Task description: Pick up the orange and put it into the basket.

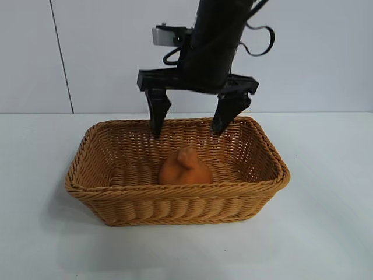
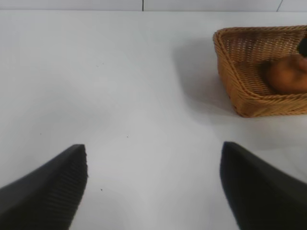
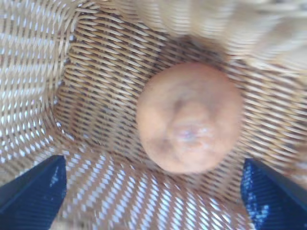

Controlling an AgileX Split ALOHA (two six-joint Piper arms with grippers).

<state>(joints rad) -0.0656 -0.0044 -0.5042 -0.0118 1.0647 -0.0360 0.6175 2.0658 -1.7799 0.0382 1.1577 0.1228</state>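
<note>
Nearest the exterior camera stands the basket [image 1: 175,201], resting on the white table [image 1: 326,233] with its long side toward the lens. Inside it, on the woven floor near the front wall, sits the orange [image 1: 185,169], its knobby bump pointing up. Above the basket's rear half hangs the right gripper [image 1: 190,129], pointing steeply down, its two black fingers [image 1: 157,114] spread wide apart with nothing between them; the fingertips are level with the rear rim and clear of the fruit. In the left wrist view, the left gripper [image 2: 153,187] fills the near edge, its fingers [image 2: 53,187] well separated and empty over bare tabletop; the basket [image 2: 249,103] lies well apart from it at the far side, with the orange [image 2: 285,74] visible inside against the near wall. In the right wrist view, the camera looks straight down into the basket [image 3: 43,86]: the orange [image 3: 189,117] rests on the wicker bottom, and the right gripper's fingers [image 3: 33,191] appear at either side, parted, not touching the fruit.
</note>
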